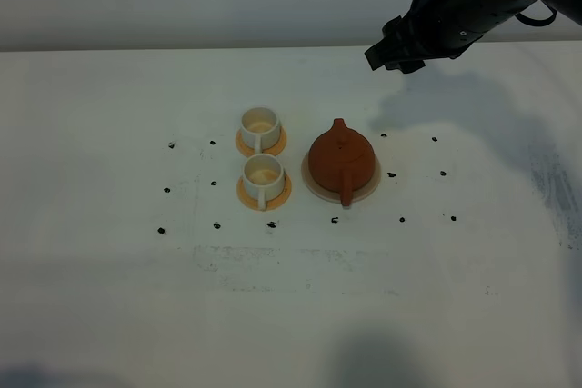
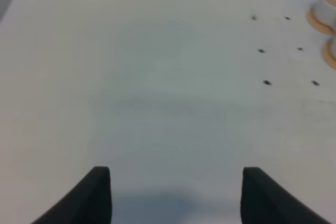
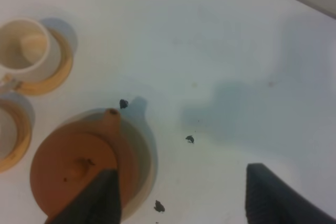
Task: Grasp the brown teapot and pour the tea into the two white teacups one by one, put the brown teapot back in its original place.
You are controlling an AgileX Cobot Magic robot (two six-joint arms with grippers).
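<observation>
White tabletop (image 1: 109, 297) fills every view, dotted with small black marks (image 1: 171, 144). The right gripper (image 3: 181, 195) hangs in the air over the far right part of the table, its dark fingers (image 3: 102, 198) spread wide, holding nothing and touching nothing (from the wrist camera, one finger partly hides the teapot below). The left gripper (image 2: 176, 195) is likewise spread and empty above bare table. The brown teapot (image 1: 341, 159) sits upright on the cream-white disc (image 1: 313, 185) near the table's middle. Its long axis runs far to near, with the spout toward the far edge and the stubby handle toward the near edge, angled slightly right. Just left of it stand the far teacup (image 1: 258, 124) and the near teacup (image 1: 262, 173), each on an orange coaster (image 1: 278, 144), apart from the teapot.
</observation>
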